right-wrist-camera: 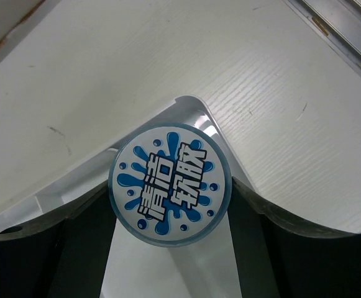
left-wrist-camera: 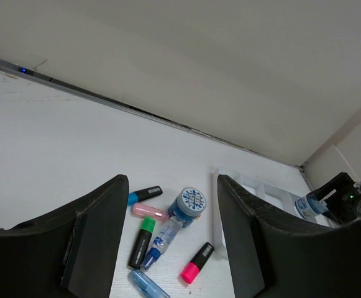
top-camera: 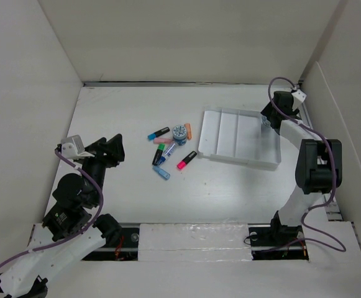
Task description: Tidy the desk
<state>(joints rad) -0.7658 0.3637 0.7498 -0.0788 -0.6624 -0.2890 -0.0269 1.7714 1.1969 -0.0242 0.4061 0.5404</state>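
Holding a round blue-and-white tub point(right-wrist-camera: 169, 185) at the tray's point(top-camera: 239, 133) far-right corner: right end effector point(top-camera: 269, 117), clamped. Left end effector point(top-camera: 113, 149): jaws apart, empty; highlighters point(top-camera: 159, 154) at surface point(top-camera: 230, 192) centre.

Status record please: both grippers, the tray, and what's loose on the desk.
left gripper: open, holding nothing, left of the markers
right gripper: shut on held tub, at the tray's far right corner
tray: right of centre on the desk
loose tub: on the desk, left of the tray
markers: several, scattered around the loose tub
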